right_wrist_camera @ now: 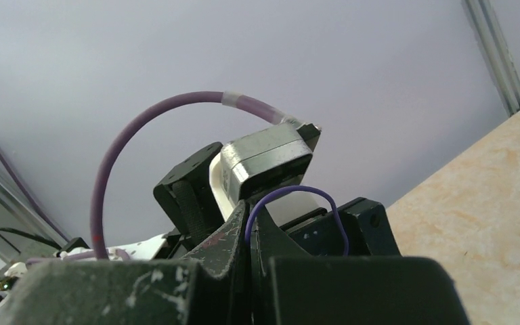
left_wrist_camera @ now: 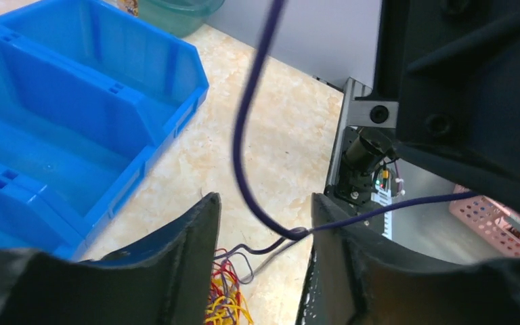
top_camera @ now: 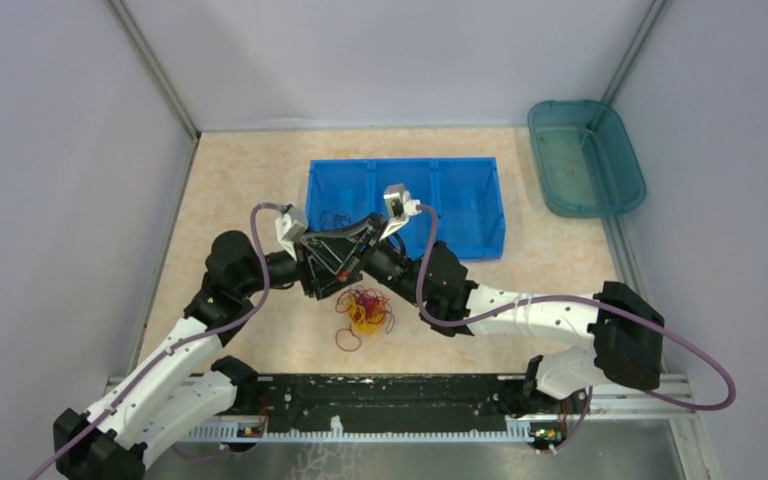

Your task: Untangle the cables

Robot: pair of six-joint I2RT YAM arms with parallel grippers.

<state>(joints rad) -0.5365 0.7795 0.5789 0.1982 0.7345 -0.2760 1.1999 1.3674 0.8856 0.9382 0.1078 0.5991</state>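
The two arms are meeting nose to nose over the middle of the bench [top_camera: 240, 190], right above the cables [top_camera: 363, 310]; that tangle of red, yellow-orange and dark strands is lying on the bench just in front of the blue bin [top_camera: 475, 243], with one red loop [top_camera: 348, 338] straying out on its near side; the right tool [right_wrist_camera: 250, 229] is showing its fingers pressed tight together, and it is pinching the navy cable [right_wrist_camera: 291, 191], which is arching up out of the closed tips in a small loop and dropping away behind them; the left tool [left_wrist_camera: 264, 200] is standing spread wide and gripping nothing; in its wrist view the navy cable [left_wrist_camera: 240, 156] is sweeping down from above, bending low in the gap between the two fingers and running off to the right, while a branch is trailing down into the red and yellow strands at the bottom of the gap; something dark and curly is sitting in the bin's left compartment, too small to name for sure; the two compartments seen from the left wrist are showing only blue floor; a teal basin [top_camera: 537, 140] is resting at the far right corner, well apart from the tangle; a pink basket [left_wrist_camera: 497, 220] is peeking in beyond the bench edge.
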